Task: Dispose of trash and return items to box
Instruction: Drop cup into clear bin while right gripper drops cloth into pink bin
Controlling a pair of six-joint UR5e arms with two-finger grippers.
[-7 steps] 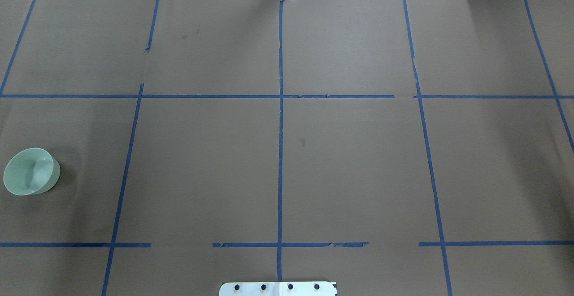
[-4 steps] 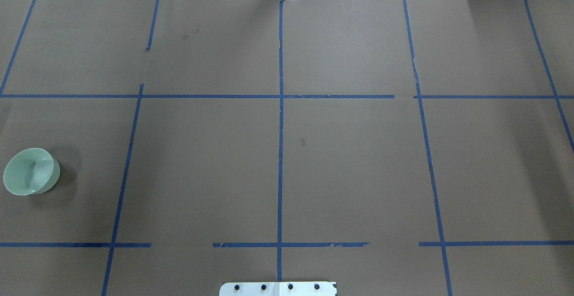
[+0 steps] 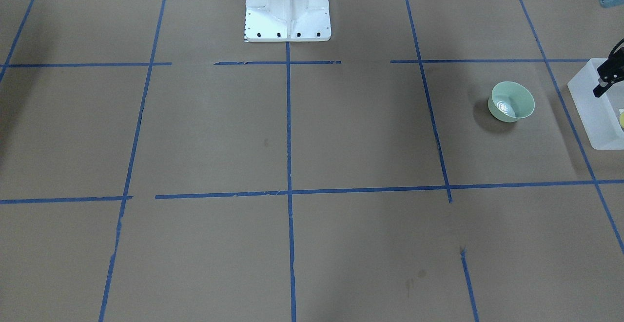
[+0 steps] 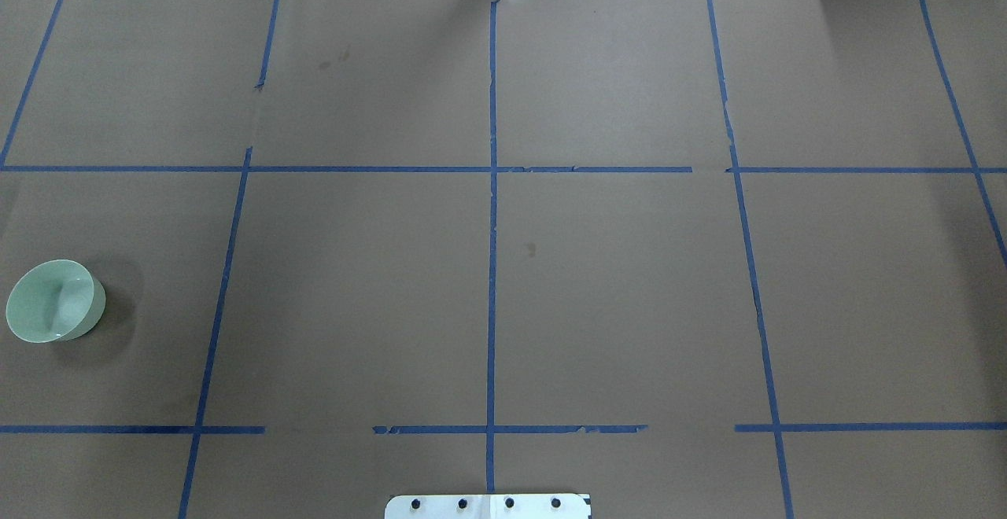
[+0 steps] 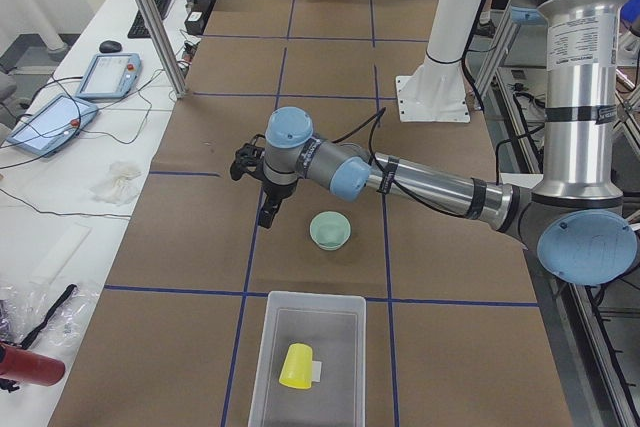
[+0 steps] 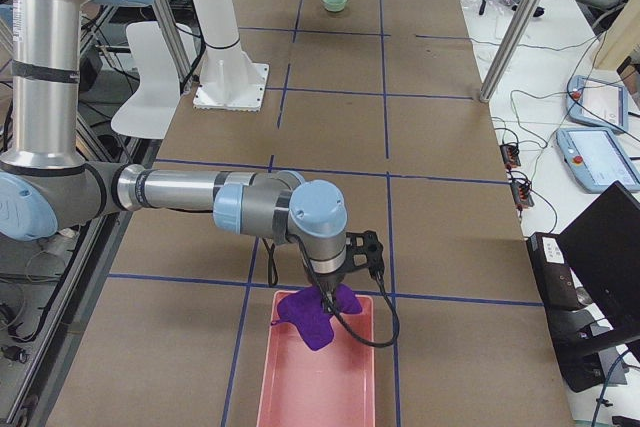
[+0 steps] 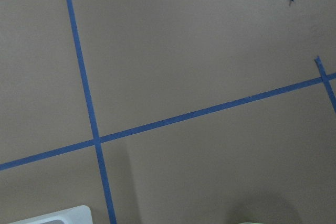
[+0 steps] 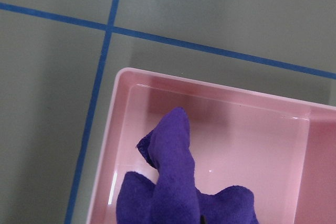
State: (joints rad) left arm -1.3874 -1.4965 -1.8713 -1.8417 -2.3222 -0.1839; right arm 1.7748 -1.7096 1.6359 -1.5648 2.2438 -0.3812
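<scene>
The pale mint-green bowl (image 4: 55, 300) stands upright and empty at the table's left side; it also shows in the front view (image 3: 511, 101). The frosted-white box (image 5: 310, 362) holds the yellow cup (image 5: 296, 366), lying on its side. My left gripper (image 5: 264, 209) hangs above the table beside the bowl, apart from it; only part of it shows in the front view (image 3: 601, 85), and I cannot tell if it is open. My right gripper (image 6: 325, 292) is over a pink tray (image 6: 320, 387) with a purple cloth (image 8: 173, 182) hanging under it; its jaws are hidden.
The white robot base (image 3: 287, 10) stands at the middle of the table's near edge. A metal post (image 5: 150, 17) rises at the far edge. Blue tape lines cross the brown paper. The box's corner (image 7: 52, 217) shows in the left wrist view.
The bowl has not moved.
</scene>
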